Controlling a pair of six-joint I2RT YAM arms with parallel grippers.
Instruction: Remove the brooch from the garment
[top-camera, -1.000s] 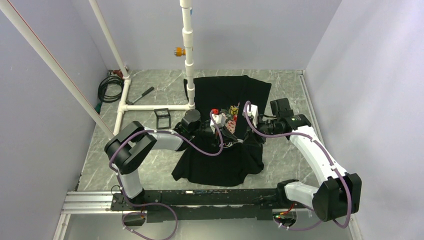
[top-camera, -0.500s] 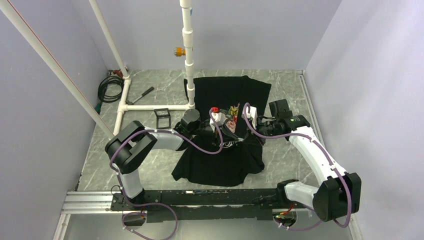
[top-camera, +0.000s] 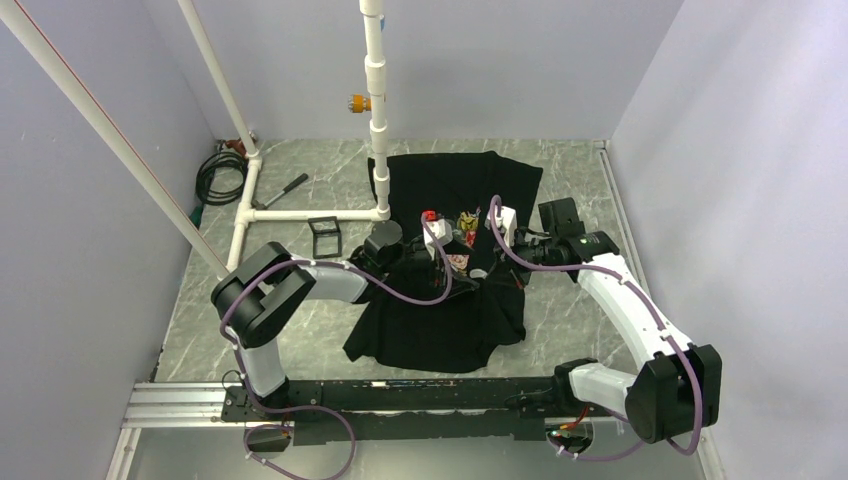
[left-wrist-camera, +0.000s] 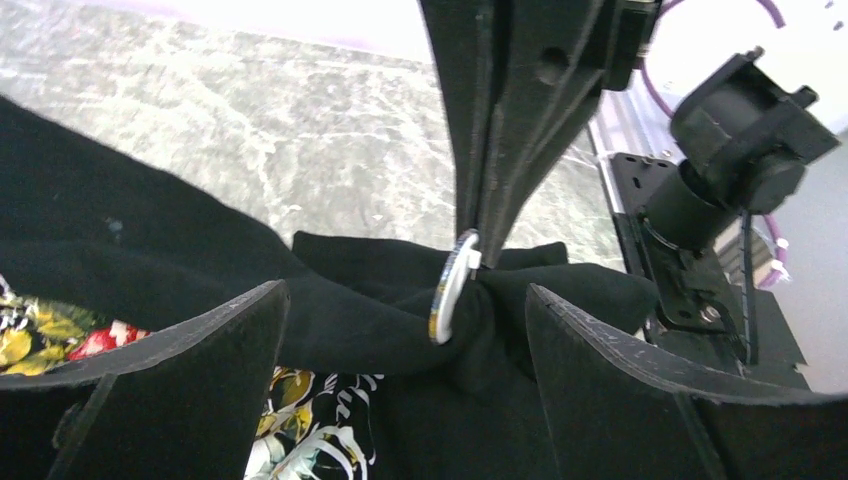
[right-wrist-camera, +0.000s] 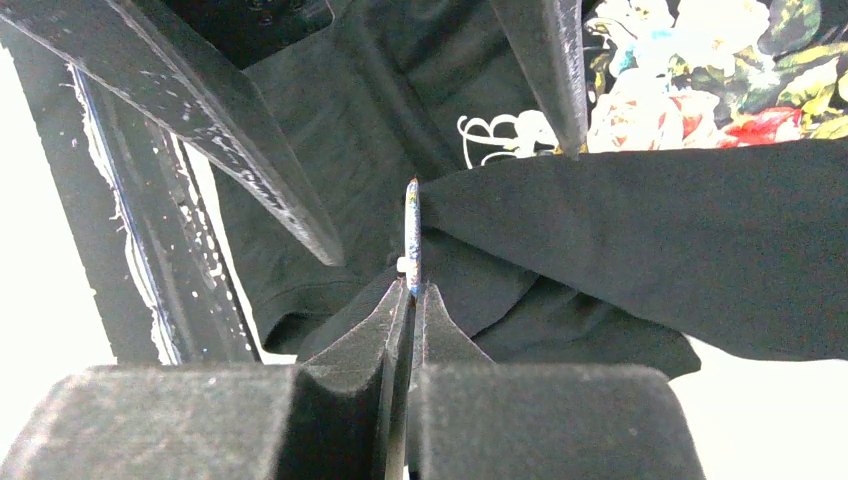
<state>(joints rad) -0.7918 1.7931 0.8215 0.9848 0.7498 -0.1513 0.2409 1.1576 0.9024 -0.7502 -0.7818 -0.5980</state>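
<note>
The garment (top-camera: 450, 180), a black T-shirt with a flower print (right-wrist-camera: 690, 70), lies bunched between the arms. The brooch (left-wrist-camera: 452, 288) shows edge-on as a thin disc and stays stuck in a pulled-up fold of black cloth (left-wrist-camera: 520, 300). My right gripper (right-wrist-camera: 411, 290) is shut on the rim of the brooch (right-wrist-camera: 411, 225); in the left wrist view its fingers (left-wrist-camera: 500, 130) come down from above. My left gripper (left-wrist-camera: 407, 290) is open, its fingers (left-wrist-camera: 180, 370) standing wide on either side of the fold, holding nothing. In the top view the brooch shows as a small pale disc between the grippers.
A white pipe frame (top-camera: 378, 100) stands at the shirt's back-left corner. A black cable coil (top-camera: 215, 172), a hand tool (top-camera: 285, 188) and a small black square frame (top-camera: 324, 236) lie at the left. A metal rail (top-camera: 400, 392) runs along the near edge.
My left gripper has opened and let go of the cloth. My right gripper has shut on the brooch. My left wrist has shifted and turned slightly; the right has hardly moved.
</note>
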